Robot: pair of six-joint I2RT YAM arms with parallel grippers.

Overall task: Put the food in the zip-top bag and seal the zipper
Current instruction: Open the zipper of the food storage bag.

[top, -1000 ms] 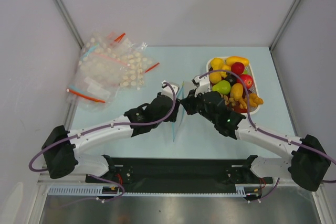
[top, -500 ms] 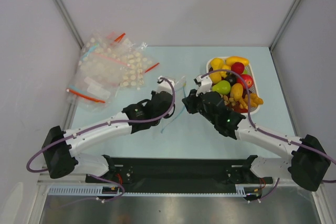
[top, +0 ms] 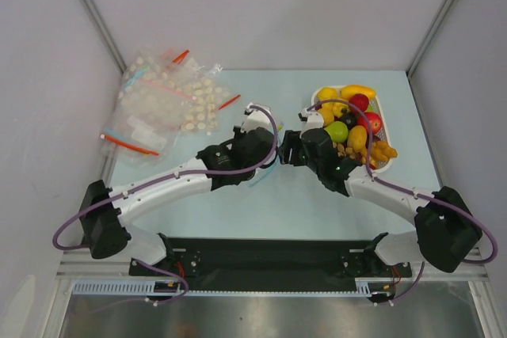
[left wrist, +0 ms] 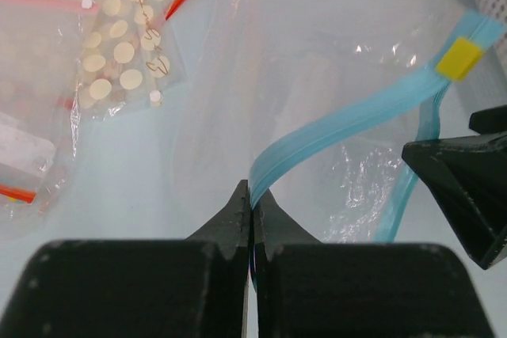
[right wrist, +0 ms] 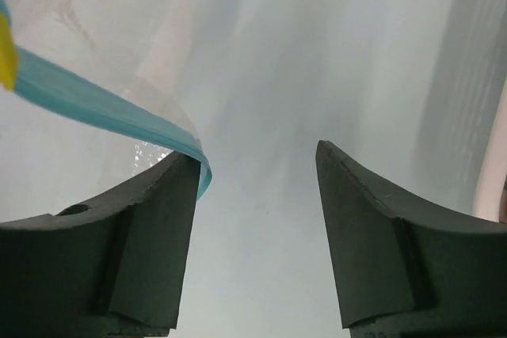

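Observation:
The zip-top bag [left wrist: 333, 100] is clear and floppy and hangs between the two grippers. Its zipper [left wrist: 348, 120] is a light blue strip with a yellow slider [left wrist: 459, 57]. My left gripper [left wrist: 252, 195] is shut on one end of that strip; from above it is at the table's middle [top: 269, 160]. My right gripper [right wrist: 257, 152] is open, with nothing between its fingers. The zipper [right wrist: 103, 112] only brushes its left fingertip [right wrist: 178, 176]. The food [top: 352, 124], glossy yellow, red and green toy fruits, lies heaped in the white tray [top: 387, 165] just right of the right gripper [top: 287, 150].
A heap of other clear bags [top: 166, 104] with red strips lies at the back left. Grey walls close in the table on three sides. Both arms meet near the table's middle, their black bases at the near edge.
The left gripper has shut on the zipper strip. The right gripper has opened and let the strip go. The left wrist has shifted toward the back of the table.

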